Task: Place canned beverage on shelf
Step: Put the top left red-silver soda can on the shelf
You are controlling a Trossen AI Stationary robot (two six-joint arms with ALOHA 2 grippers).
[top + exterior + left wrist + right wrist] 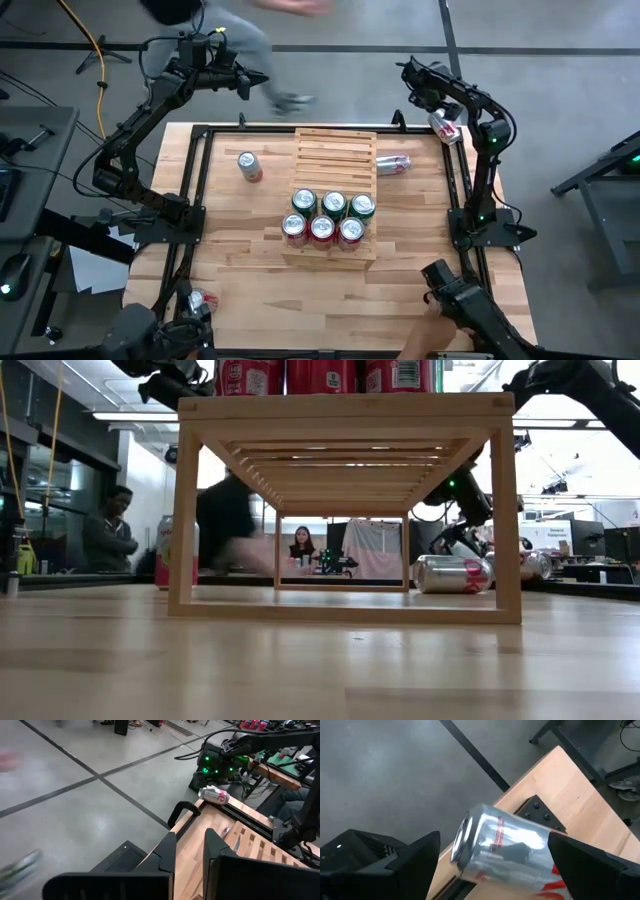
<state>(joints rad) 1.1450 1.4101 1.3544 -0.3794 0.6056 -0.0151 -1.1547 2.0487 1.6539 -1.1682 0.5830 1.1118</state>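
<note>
High view: shelf mid-desk, six cans on its near tiers; one can upright to its left, one lying at its right. Right hand at the far right corner, pinching a silver can.

Low view: shelf cans cut off above.

Left wrist: left hand pressed together.

Right wrist: can's lower end cropped.

Low view chops the shelf-top cans at the picture's top edge, and a blurred person smears behind the shelf.
</note>
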